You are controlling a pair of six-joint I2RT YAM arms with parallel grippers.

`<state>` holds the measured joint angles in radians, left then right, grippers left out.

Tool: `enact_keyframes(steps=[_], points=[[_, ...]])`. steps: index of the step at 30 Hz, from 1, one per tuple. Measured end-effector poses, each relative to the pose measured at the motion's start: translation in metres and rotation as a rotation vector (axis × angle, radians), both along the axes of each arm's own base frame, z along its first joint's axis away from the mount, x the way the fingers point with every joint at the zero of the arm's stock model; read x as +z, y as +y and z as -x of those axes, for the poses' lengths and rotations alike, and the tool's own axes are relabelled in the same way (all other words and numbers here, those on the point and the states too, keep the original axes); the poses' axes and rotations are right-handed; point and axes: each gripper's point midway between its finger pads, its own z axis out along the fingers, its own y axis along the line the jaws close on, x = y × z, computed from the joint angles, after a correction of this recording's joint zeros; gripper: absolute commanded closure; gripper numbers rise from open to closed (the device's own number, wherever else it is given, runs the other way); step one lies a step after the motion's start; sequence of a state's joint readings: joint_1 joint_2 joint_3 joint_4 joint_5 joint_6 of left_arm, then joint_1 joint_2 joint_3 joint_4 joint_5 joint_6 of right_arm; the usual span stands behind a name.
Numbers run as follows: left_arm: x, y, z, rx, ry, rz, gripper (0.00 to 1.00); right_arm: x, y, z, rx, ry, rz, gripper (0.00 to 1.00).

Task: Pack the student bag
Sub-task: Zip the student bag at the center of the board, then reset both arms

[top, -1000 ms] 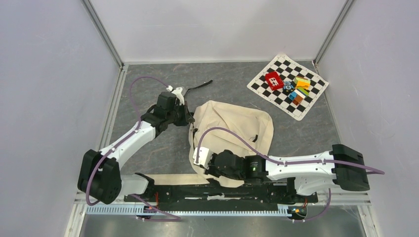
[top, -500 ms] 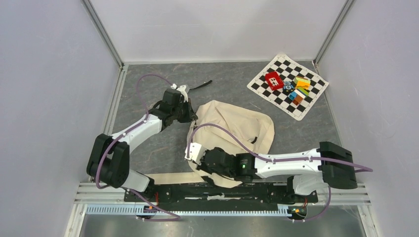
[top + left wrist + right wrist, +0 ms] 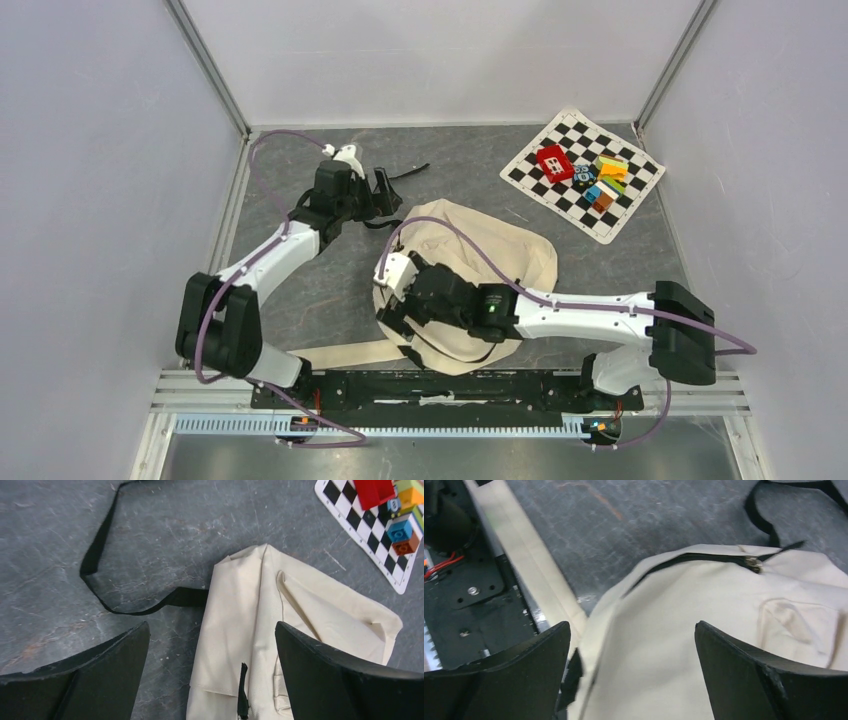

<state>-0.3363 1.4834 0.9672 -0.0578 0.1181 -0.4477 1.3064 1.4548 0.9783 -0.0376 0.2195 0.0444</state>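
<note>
Left gripper (image 3: 211, 628) was wide open with nothing in it, hanging over the far-left corner of the cream bag (image 3: 495, 255), right where its black strap (image 3: 100, 535) trailed off across the grey bench (image 3: 330, 285). Right gripper (image 3: 631, 627) was spread just as wide and empty too, over the bag's near-left edge by the zipper (image 3: 704, 557). The bag lay flat mid-bench, well apart from the checkered mat (image 3: 622, 215).

Grey stone-look tabletop (image 3: 470, 165), pale lilac walls (image 3: 100, 150), aluminium corner posts (image 3: 208, 65).
</note>
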Motion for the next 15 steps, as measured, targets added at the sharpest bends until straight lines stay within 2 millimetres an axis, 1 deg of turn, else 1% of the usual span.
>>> enact_keyframes(steps=[2, 4, 6, 7, 9, 11, 13, 15], points=[[0.012, 0.009, -0.001, 0.028, -0.027, 0.0, 0.0, 0.005, -0.01, -0.014, -0.03, 0.008, -0.004, 0.02], [0.028, 0.021, -0.001, 0.061, -0.062, 0.007, 0.0, 0.013, -0.023, -0.033, -0.073, 0.014, -0.02, 0.02], [0.043, 0.039, -0.001, 0.116, -0.1, 0.013, 0.0, 0.026, -0.041, -0.057, -0.131, 0.019, -0.05, 0.02], [0.049, 0.048, 0.0, 0.144, -0.113, 0.014, 0.0, 0.031, -0.048, -0.066, -0.153, 0.021, -0.065, 0.02], [0.057, 0.071, 0.006, 0.213, -0.126, 0.009, 0.0, 0.042, -0.071, -0.089, -0.226, 0.025, -0.09, 0.02], [0.06, 0.09, 0.015, 0.273, -0.122, -0.003, 0.0, 0.047, -0.094, -0.109, -0.298, 0.038, -0.1, 0.02], [0.062, 0.105, 0.028, 0.32, -0.117, -0.023, 0.0, 0.047, -0.123, -0.13, -0.385, 0.059, -0.101, 0.02], [0.065, 0.116, 0.041, 0.358, -0.124, -0.043, 0.0, 0.043, -0.16, -0.153, -0.491, 0.08, -0.097, 0.02]])
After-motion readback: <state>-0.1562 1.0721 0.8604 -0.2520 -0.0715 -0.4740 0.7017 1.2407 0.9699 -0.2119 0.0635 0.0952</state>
